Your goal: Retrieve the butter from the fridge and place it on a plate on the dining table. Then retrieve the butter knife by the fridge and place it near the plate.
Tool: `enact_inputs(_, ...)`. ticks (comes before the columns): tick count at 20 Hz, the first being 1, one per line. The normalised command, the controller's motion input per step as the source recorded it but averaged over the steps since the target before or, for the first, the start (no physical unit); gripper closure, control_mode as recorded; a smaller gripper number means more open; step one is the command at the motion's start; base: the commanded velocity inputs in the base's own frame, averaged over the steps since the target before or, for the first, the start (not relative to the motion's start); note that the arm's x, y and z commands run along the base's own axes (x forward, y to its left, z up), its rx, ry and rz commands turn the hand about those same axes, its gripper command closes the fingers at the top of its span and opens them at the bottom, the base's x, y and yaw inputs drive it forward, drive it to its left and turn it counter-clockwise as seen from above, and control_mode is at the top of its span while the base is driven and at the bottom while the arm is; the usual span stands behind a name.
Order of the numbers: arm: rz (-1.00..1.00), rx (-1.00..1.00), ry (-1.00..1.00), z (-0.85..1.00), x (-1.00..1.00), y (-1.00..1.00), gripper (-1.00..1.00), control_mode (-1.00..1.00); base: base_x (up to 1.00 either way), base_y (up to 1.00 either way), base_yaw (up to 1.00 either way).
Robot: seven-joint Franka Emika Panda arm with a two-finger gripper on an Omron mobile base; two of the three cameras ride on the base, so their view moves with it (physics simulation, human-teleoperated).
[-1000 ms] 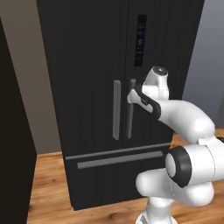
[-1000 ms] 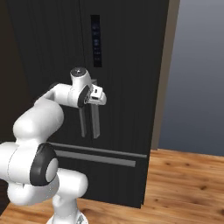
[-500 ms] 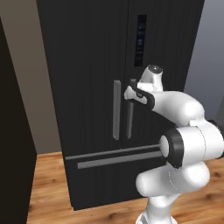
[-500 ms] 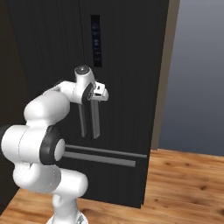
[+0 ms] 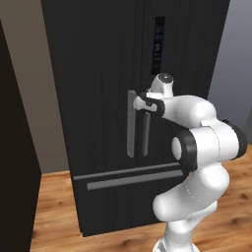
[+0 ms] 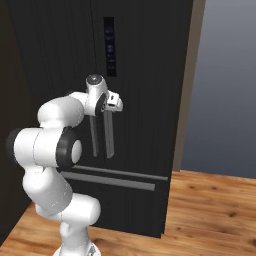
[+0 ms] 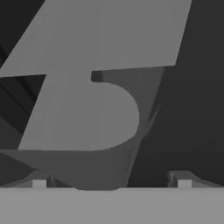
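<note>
Left base view: we see our gripper (image 5: pixel 141 102) at the top of the fridge (image 5: pixel 98 74) door handles (image 5: pixel 131 123). Our fingers (image 7: pixel 38 183) stand spread wide, grasping nothing, with one handle between them.

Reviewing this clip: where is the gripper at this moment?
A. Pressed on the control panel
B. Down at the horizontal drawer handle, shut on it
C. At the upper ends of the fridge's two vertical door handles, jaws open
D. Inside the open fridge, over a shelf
C. The gripper sits open by the top of the vertical handles of the closed fridge, above the drawer handle and below the control panel.
</note>
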Motion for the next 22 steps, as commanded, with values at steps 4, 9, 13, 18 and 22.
enact_inputs(4, 0.00, 0.00, -0.05, -0.12, 0.45, 0.01, -1.00, -1.00, 0.00, 0.00, 0.00)
enact_inputs(9, 0.00, -0.02, -0.04, -0.24, 0.34, -0.03, -1.00, -1.00, 0.00, 0.00, 0.00)
enact_inputs(13, 0.00, -0.05, -0.17, -0.48, 0.35, 0.00, -1.00, -1.00, 0.00, 0.00, 0.00)
enact_inputs(18, 0.00, 0.00, -0.21, -0.55, 0.41, 0.00, -1.00, -1.00, 0.00, 0.00, 0.00)
enact_inputs(22, 0.00, 0.02, -0.07, -0.22, 0.29, 0.00, 1.00, -1.00, 0.00, 0.00, 0.00)
